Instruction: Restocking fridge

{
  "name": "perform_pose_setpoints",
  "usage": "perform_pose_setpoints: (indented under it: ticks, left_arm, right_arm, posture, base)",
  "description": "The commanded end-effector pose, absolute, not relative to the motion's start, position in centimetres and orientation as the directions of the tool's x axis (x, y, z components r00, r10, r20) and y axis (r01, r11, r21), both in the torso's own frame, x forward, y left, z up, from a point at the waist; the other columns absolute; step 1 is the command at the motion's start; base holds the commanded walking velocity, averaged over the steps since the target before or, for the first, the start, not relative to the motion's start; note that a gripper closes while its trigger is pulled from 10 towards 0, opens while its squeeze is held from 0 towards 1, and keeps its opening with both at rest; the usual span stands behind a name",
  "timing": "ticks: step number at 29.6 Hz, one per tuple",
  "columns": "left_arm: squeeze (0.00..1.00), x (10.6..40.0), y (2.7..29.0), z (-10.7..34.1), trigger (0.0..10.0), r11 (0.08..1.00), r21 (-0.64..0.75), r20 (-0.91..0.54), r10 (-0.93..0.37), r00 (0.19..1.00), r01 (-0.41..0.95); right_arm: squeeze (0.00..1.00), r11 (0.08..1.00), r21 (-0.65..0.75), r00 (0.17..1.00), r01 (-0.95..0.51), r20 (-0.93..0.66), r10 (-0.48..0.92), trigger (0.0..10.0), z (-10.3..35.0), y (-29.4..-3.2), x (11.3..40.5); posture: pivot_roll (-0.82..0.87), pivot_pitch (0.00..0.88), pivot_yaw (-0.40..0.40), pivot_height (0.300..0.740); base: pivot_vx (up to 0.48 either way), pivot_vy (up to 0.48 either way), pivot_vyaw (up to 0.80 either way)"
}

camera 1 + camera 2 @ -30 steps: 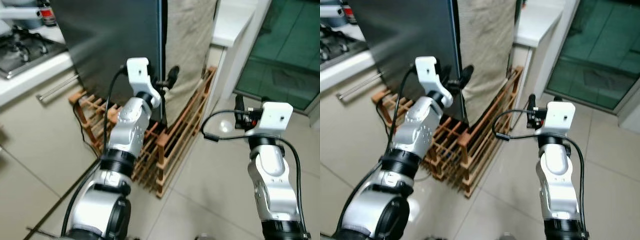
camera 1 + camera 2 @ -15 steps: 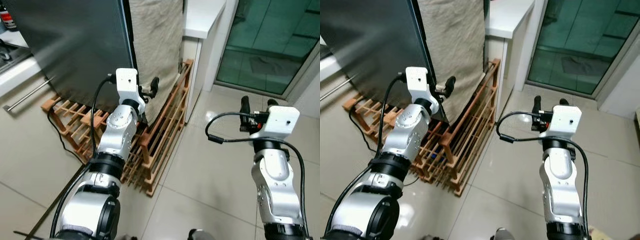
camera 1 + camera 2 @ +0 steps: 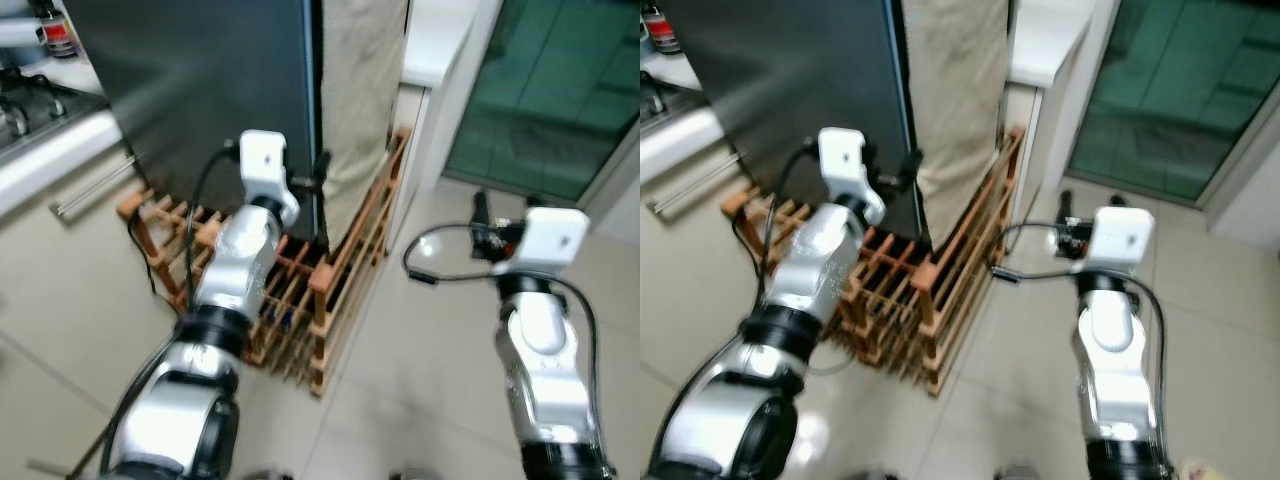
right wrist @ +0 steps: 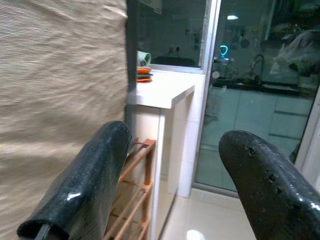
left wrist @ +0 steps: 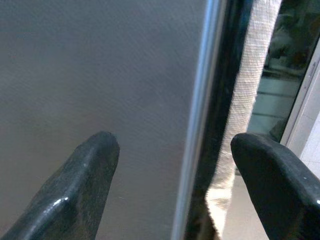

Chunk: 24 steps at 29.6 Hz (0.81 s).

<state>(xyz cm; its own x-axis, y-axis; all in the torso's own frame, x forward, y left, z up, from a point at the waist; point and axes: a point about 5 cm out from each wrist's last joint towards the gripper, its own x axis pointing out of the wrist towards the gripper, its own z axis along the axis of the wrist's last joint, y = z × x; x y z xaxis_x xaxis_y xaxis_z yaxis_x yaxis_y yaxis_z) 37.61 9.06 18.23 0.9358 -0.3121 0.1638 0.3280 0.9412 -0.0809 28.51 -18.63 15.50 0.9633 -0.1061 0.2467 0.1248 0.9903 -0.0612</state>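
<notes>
Your left gripper (image 5: 170, 170) is hovering released at the dark fridge door (image 3: 220, 80) edge — right gripper (image 4: 172, 175) is hanging released at three o'clock, over tiled floor (image 3: 420, 380).

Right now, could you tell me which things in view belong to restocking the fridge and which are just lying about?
For the job:
- fridge, dark door shut
- left gripper, fingers open astride the door edge
- right gripper, open, holding nothing

Just lying about:
- wooden rack
- beige cloth
- white counter
- stove
</notes>
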Motion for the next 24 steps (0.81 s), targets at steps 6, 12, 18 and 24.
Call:
perform_pose_setpoints:
  ticks: [6,12,18,24]
  left_arm:
    - [0.00,37.6,8.2,18.3,10.0,0.937,-0.075,0.163,-0.325,0.931,0.341]
    - [0.00,37.7,7.8,18.3,10.0,0.934,-0.108,0.158,-0.323,0.933,0.341]
    - [0.00,37.7,6.6,18.7,10.0,0.923,-0.088,0.172,-0.357,0.918,0.375]
    - [0.00,37.5,6.4,18.6,10.0,0.923,-0.093,0.175,-0.355,0.918,0.374]
  right_arm:
    - [0.00,0.986,-0.080,0.963,0.146,0.238,-0.123,10.0,15.3,-19.2,28.5]
    - [0.00,0.985,-0.085,0.962,0.147,0.243,-0.123,10.0,15.4,-19.3,28.5]
    - [0.00,0.983,-0.079,0.959,0.164,0.245,-0.140,10.0,15.5,-19.5,28.6]
    - [0.00,0.982,-0.078,0.959,0.172,0.240,-0.149,10.0,15.4,-19.8,28.5]
  posture:
    - [-0.19,0.000,0.057,0.740]
    - [-0.20,0.000,0.054,0.740]
    - [-0.20,0.000,0.055,0.740]
    - [-0.20,0.000,0.055,0.740]
  base:
    - [0.000,0.000,0.00]
    - [0.000,0.000,0.00]
    - [0.000,0.000,-0.13]
    - [0.000,0.000,-0.78]
